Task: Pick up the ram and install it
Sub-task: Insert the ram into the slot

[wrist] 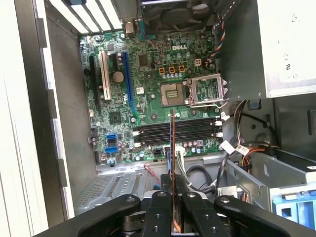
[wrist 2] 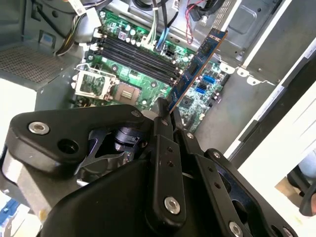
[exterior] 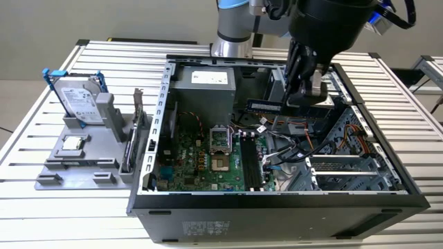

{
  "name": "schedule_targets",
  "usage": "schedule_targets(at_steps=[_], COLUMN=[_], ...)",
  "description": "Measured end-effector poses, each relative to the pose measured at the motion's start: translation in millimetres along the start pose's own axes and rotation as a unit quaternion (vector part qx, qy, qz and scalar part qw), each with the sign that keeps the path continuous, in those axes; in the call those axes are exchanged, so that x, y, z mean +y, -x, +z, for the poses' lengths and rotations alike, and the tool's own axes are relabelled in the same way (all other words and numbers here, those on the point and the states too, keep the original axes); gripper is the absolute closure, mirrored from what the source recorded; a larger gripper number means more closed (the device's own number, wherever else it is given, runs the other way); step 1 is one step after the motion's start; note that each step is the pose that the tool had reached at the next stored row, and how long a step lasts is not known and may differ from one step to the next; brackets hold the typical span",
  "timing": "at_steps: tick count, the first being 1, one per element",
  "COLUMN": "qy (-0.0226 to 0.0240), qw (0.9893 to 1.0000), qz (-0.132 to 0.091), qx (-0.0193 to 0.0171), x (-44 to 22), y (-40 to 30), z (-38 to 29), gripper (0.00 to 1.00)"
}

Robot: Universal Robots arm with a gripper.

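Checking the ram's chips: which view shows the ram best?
The second wrist view: the ram shows its long flat side. The first wrist view has it edge-on; the exterior view, held in the claw.

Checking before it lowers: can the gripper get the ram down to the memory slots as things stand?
Probably yes. The gripper holds the ram above the open case, the memory slots look empty, and the loose cables seem to lie beside them, not across.

Open PC case [exterior: 277,218] on slatted table [exterior: 41,218]; hard drive [exterior: 78,102] upright nearby.
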State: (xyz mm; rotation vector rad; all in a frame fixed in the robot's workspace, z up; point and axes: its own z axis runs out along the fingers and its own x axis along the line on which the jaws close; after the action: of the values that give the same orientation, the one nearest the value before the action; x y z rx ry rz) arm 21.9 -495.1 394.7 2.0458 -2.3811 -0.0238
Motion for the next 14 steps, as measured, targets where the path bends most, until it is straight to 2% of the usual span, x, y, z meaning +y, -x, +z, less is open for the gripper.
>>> schedule_targets(at_steps=[14], qy=[-0.0003], qw=[0.9991], qz=[0.043], qx=[-0.0006], x=[0.0], y=[0.0], z=[0.0], gripper=[1.0])
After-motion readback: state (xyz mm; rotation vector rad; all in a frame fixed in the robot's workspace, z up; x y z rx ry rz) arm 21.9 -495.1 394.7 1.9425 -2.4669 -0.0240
